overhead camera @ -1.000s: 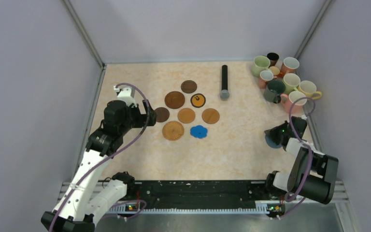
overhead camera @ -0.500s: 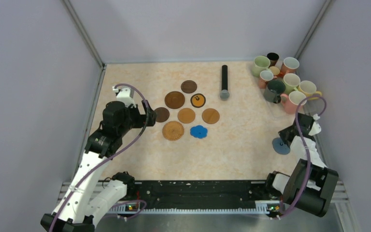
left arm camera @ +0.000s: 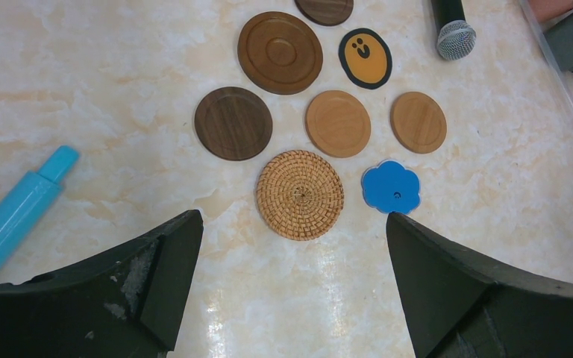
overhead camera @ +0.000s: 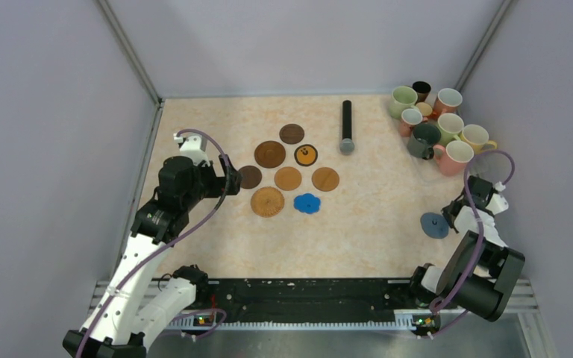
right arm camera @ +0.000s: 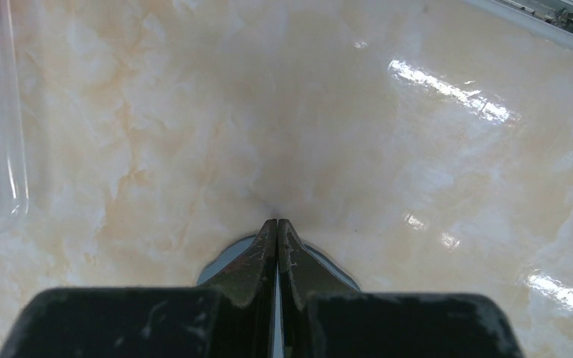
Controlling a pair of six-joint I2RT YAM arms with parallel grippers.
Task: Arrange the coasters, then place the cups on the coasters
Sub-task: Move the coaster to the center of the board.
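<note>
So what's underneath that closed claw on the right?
A grey-blue coaster lies on the table under the right gripper. Its wrist view shows only the rim either side of the shut fingers; the middle is covered, so contact cannot be told.

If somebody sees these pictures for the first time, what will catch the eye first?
First, the cluster of eight coasters in the middle of the table, round wooden and woven ones plus a blue flower shape. Then the crowd of colourful cups in the far right corner. A lone grey-blue coaster lies near the right edge, at the closed right pincer.
</note>
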